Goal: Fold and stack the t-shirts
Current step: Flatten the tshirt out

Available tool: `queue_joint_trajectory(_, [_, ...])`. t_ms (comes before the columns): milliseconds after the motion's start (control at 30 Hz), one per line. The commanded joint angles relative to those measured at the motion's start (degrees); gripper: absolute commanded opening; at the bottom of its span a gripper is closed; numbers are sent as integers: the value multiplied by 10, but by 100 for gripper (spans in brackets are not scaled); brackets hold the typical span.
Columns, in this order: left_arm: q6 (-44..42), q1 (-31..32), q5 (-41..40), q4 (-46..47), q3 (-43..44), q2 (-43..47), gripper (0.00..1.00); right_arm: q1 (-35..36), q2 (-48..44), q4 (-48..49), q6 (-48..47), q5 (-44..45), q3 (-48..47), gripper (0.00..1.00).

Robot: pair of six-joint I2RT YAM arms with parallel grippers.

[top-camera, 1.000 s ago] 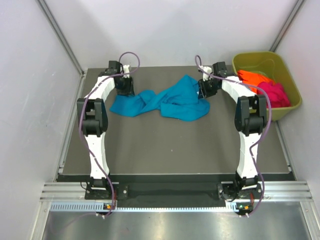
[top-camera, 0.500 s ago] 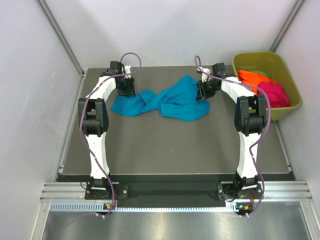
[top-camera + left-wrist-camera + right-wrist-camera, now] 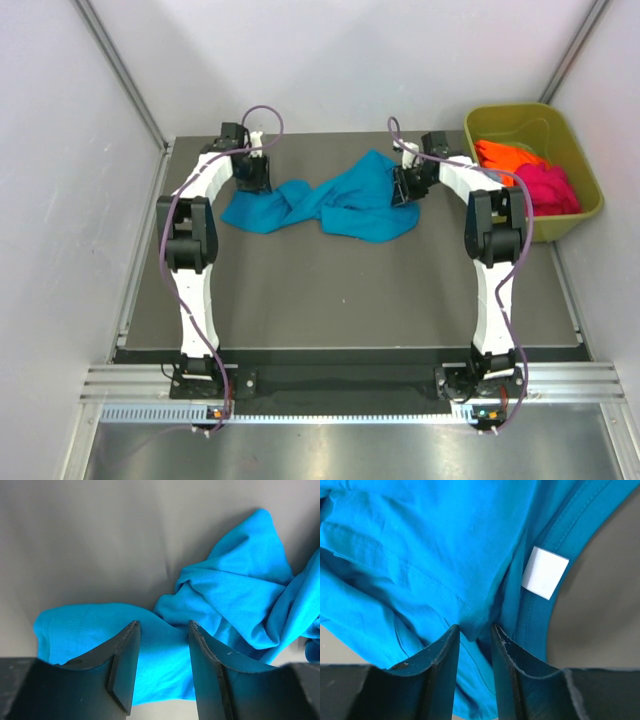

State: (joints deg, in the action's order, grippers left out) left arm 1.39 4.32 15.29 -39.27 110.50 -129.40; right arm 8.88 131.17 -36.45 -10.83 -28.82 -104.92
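Table [image 3: 330, 290]: dark mat.
Teal shirt [image 3: 350, 205]: crumpled and unfolded, lying across the far middle of the table.
Left gripper [image 3: 163, 626]: at the shirt's left end, fingers half apart with cloth between; cannot tell whether it pinches.
Right gripper [image 3: 474, 628]: narrow, closing on a ridge of cloth beside the white label [image 3: 545, 572].
Step, judged: spreading flat. Draw both ends apart evenly, keeping low.
Tub [image 3: 510, 112], far right: orange shirt [image 3: 505, 157] and pink shirt [image 3: 550, 188] inside.

Teal t-shirt [image 3: 350, 205] soft matt cloth; tub [image 3: 520, 108] smooth plastic.
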Motion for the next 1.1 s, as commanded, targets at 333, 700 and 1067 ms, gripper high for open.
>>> queue_joint_trajectory(333, [-6,18,-3,13,50,1,48,8,4,23,6,-2,-32,3])
queue_joint_trajectory(700, [5,19,31,31,156,-78,65,12,-65,34,24,-2,-41,0])
queue_joint_trajectory(1067, [19,37,74,38,176,-141,57,19,-102,34,20,9,-24,0])
